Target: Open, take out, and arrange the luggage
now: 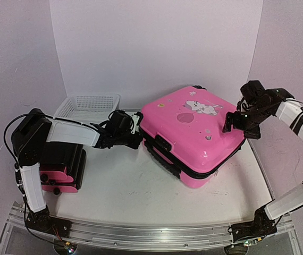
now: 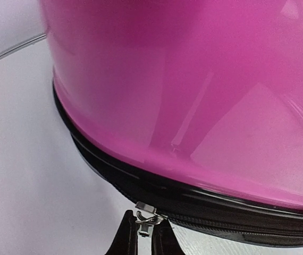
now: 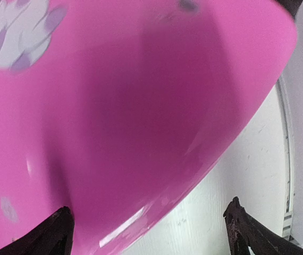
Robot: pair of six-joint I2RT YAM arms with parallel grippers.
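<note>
Here the left hand (image 2: 145,227) pinches the zipper pull (image 2: 147,217) of the luggage (image 1: 191,133); the right hand (image 3: 149,207) spreads wide over its shell

No writing, brand name or number can be read in any view. The luggage (image 1: 194,133), just right of the table's centre, carries a white cartoon sticker (image 1: 201,107) and a few small round ones. Any lettering on them is too small to make out.

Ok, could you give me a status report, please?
Left gripper shut on zipper pull. Right gripper open over right edge of luggage. Luggage closed. White basket behind, apart.
</note>
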